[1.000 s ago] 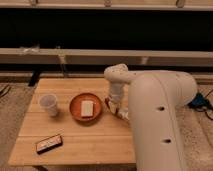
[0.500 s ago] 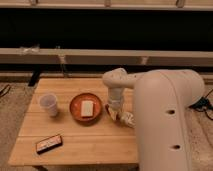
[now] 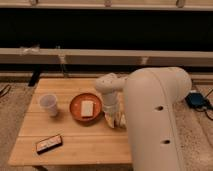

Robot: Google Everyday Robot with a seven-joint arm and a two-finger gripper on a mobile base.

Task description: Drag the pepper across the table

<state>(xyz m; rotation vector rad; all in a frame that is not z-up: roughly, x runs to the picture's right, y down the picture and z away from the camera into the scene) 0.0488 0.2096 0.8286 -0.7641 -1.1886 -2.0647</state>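
the pressed-together tool (image 3: 116,120) has slid nearer along the light wooden counter (image 3: 75,145), likely dragging the pepper.

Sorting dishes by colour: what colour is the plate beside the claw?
Orange plate, clear in the camera view; claw just right of it.
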